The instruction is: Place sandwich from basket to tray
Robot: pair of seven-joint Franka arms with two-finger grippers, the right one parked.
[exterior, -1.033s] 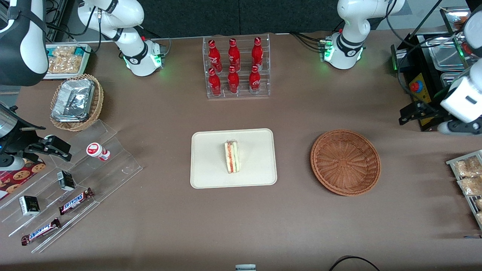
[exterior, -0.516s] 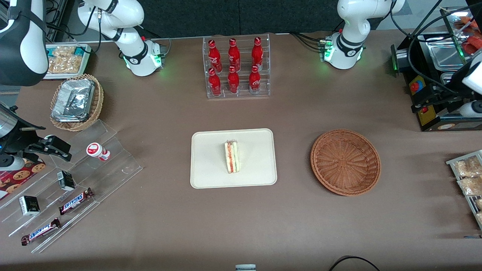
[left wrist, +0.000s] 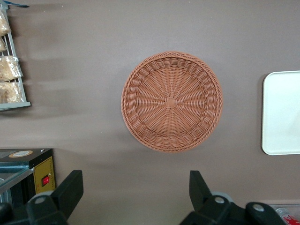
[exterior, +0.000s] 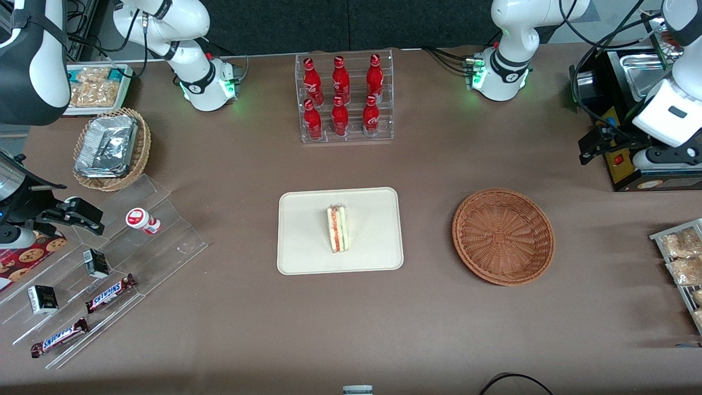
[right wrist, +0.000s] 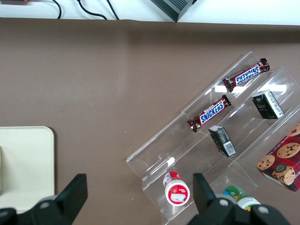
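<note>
The working left arm's black two-finger gripper point(left wrist: 133, 190) hangs high at the working arm's end of the table, its fingers point(left wrist: 70, 190) spread wide apart, holding nothing.

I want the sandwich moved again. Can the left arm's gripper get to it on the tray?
Probably yes. The sandwich stands alone on the tray, nothing over or beside it. The gripper hangs open, high toward the working arm's end, with only the empty basket and bare table between.
</note>
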